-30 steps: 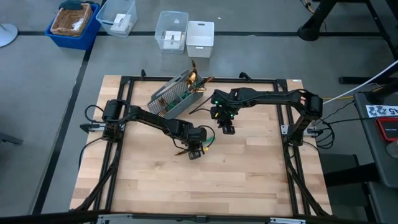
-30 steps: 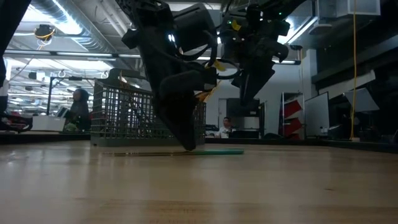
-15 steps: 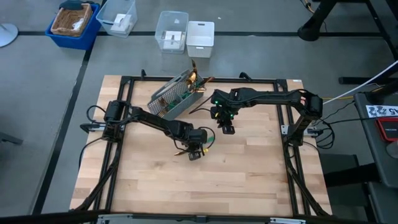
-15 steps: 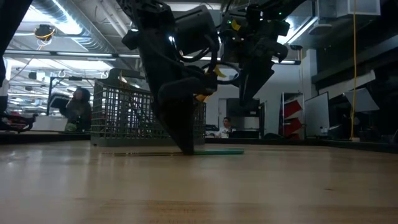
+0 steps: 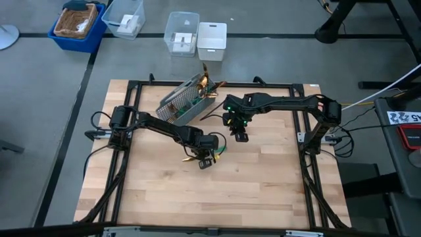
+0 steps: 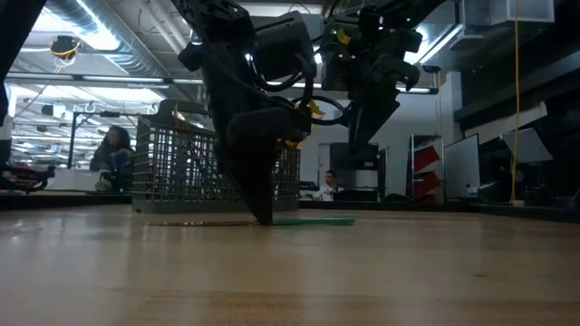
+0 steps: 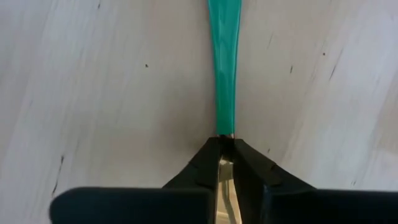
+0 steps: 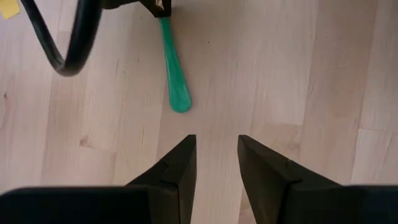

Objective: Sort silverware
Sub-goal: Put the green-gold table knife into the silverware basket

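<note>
The left gripper [image 7: 225,144] is down at the middle of the wooden desk [image 5: 263,184], its jaws closed on a piece of silverware [image 7: 224,68] where the gold metal meets the teal handle; the handle lies flat on the boards. The pickup step appears to be in hand, and the next move likely calls for a clean lift and a carry toward the grey mesh caddy [image 5: 183,101] at the desk's far edge, where more gold-headed pieces stand. The right gripper [image 8: 216,155] hovers nearby, jaws apart and empty. Whether the gripped piece is fork, spoon or knife stays hidden under the jaws.
</note>
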